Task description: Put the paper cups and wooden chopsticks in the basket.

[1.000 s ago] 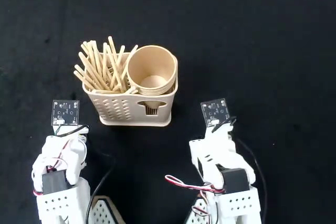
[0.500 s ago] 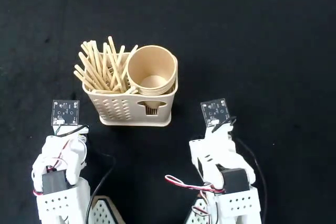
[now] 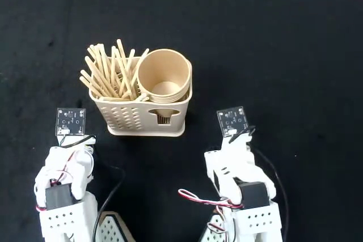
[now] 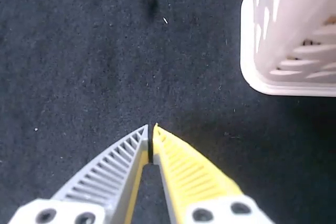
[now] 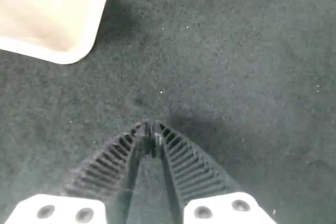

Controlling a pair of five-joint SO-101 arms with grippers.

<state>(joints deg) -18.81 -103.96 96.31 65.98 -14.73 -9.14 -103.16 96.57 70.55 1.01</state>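
Wooden chopsticks (image 3: 108, 75), pale and bundled, stand in the cream perforated plastic basket (image 3: 144, 118) beside the stacked tan paper cups (image 3: 163, 77). It sits ahead of both arms and between them, and I judge it slightly nearer the left one. On my left wrist camera the left gripper (image 4: 151, 129) is closed and empty, with a basket corner ahead and off to one side. On the right wrist camera the right gripper (image 5: 149, 127) is likewise pinched together on nothing, its basket corner farther off.
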